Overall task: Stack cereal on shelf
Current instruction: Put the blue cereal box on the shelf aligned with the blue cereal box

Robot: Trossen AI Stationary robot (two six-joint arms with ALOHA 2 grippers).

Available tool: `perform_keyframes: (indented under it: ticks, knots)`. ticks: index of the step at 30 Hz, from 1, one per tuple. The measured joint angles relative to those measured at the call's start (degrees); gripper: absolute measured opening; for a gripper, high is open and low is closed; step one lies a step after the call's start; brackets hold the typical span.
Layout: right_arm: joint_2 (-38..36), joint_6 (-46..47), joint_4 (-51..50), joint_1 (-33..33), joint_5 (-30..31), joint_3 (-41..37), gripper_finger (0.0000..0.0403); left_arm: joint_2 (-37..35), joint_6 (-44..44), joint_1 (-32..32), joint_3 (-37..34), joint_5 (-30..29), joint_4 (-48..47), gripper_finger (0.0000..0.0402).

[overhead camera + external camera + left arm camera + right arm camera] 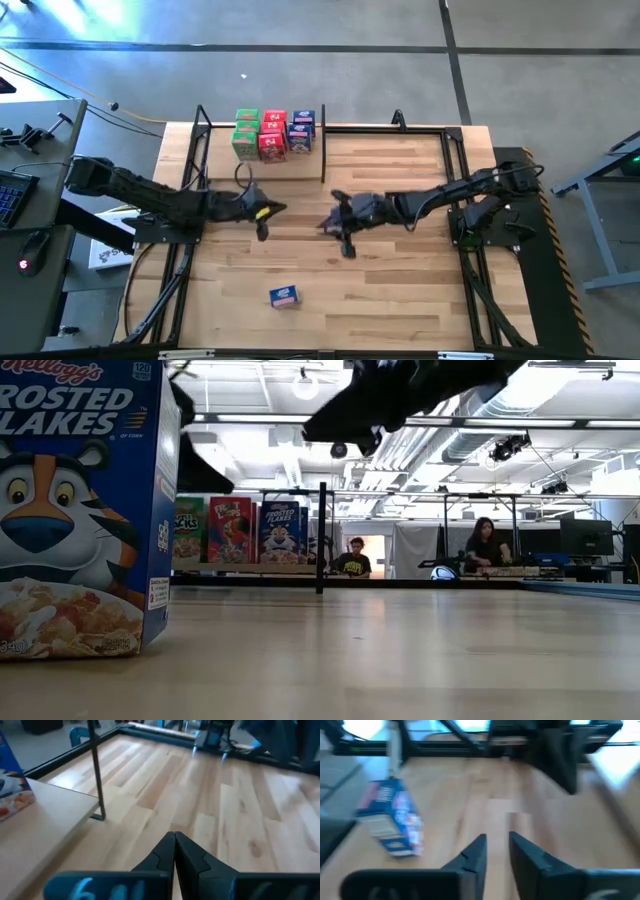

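- One blue cereal box (pixel 285 296) lies alone on the wooden surface (pixel 400 280), near the front edge and well apart from the others.
- In the low view this box (pixel 85 505) stands close to the camera and shows a tiger and a bowl of flakes on its front.
- The other boxes (pixel 272 133) stand together on the shelf (pixel 300 170) at the back left: green ones on the left, red ones in the middle, blue ones on the right, beside the black divider (pixel 323 148).
- My right jaws (pixel 333 224) hang above the middle of the surface, apart from every box. In my right wrist view the two fingers (pixel 472 855) stand a little apart, with only a narrow gap, and they hold nothing. The lone blue box (pixel 392 817) is ahead of them, off to one side.
- My left jaws (pixel 266 212) are just in front of the shelf, near its front edge. The fingers (pixel 192 855) are pressed together and there is nothing between them.
- Two persons (pixel 352 558) sit far behind, in the room.
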Motion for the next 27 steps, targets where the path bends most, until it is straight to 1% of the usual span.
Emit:
perform_keyframes:
  ticks: [3, 6, 10, 12, 14, 17, 22, 27]
  knots:
    - [3.0, 2.2, 2.7, 3.9, 0.0, 0.5, 0.0107, 0.0, -0.3, -3.6, -2.9, -3.6, 4.4, 0.0000]
    - [5.9, 4.0, 3.2, 7.9, 1.7, 3.1, 0.0158, 0.0, -0.2, -5.9, -4.5, -7.4, 4.6, 0.0000]
    - [9.8, 5.4, 3.2, 13.4, 6.4, 7.7, 0.0232, 0.0, 1.1, -7.3, -5.8, -9.3, 5.4, 0.0000]
    - [12.3, 6.2, 2.6, 15.3, 8.3, 10.2, 0.0260, 0.0, 1.1, -7.7, -6.2, -10.1, 6.1, 0.0000]
    - [14.4, 7.3, 1.5, 16.6, 8.8, 13.0, 0.0280, 0.0, 1.5, -7.9, -6.2, -10.8, 6.1, 0.0000]
    - [17.6, 8.5, -1.3, 17.1, 9.0, 18.0, 0.0292, 0.0, 2.8, -8.0, -6.2, -10.8, 6.1, 0.0000]
    - [23.1, 7.7, -10.0, 17.0, 9.0, 27.1, 0.0294, 0.2, 4.1, -8.0, -6.3, -11.0, 6.1, 0.0000]
    - [26.7, 5.9, -14.6, 15.6, 7.1, 32.7, 0.0294, 0.2, 4.1, -8.0, -6.3, -11.5, 5.8, 0.0000]
